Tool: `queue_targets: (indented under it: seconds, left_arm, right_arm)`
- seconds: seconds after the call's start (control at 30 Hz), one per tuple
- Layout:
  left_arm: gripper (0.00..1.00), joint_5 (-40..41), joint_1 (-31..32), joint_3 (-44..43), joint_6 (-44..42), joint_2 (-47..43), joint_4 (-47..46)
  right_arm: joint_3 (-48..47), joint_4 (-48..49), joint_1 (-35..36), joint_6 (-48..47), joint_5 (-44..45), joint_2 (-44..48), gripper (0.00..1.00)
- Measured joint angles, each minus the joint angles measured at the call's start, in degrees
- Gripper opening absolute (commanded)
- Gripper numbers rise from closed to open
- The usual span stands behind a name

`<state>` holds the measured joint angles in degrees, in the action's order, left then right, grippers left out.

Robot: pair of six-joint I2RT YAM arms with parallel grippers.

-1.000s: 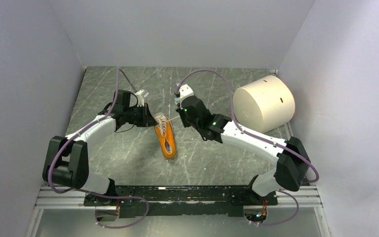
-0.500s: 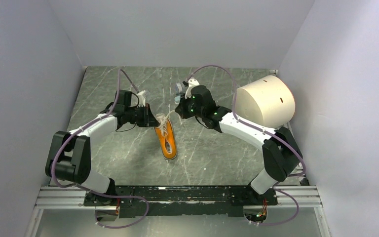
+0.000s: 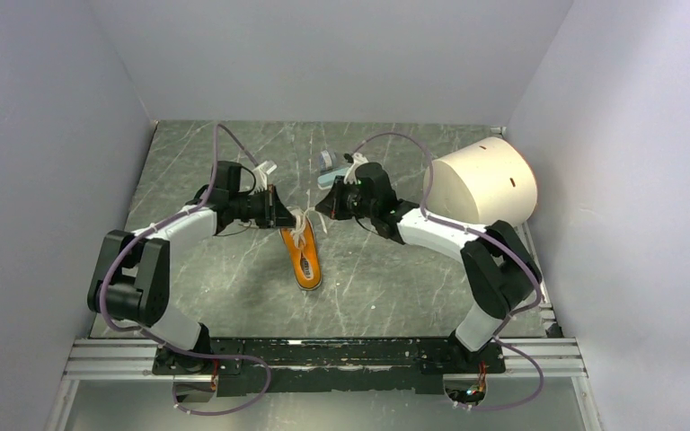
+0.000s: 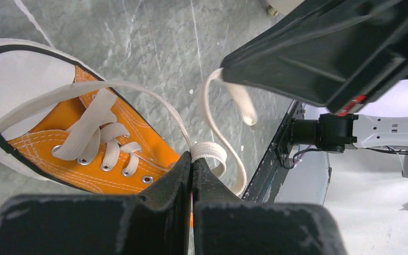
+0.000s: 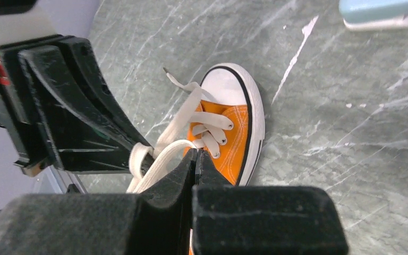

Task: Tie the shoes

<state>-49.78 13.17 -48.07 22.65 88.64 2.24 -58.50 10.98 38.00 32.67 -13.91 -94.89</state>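
Grey marbled table (image 3: pixel 386 278) carries everything. My left gripper (image 4: pixel 192 162) is clenched on a folded loop of lace (image 4: pixel 208 151). My right gripper (image 5: pixel 196 155) is clenched on a second strand of it. Both grips sit close together just above the shoe (image 3: pixel 304 260), which lies at table centre, toe toward the far edge. Cream drum (image 3: pixel 481 187) lies near the far right corner.

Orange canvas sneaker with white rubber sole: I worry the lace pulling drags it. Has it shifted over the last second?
No. The orange canvas sneaker sits where it was in the top view, equally far left of the cream cylinder.
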Motion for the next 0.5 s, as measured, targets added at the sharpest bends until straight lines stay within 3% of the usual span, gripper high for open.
queue_targets:
  seconds: [0.5]
  left_arm:
    - [0.05,-3.43,0.0,0.0,3.34,1.64,-4.04]
  right_arm:
    - [3.48,14.99,-0.35,16.28,-0.26,-9.2,0.0]
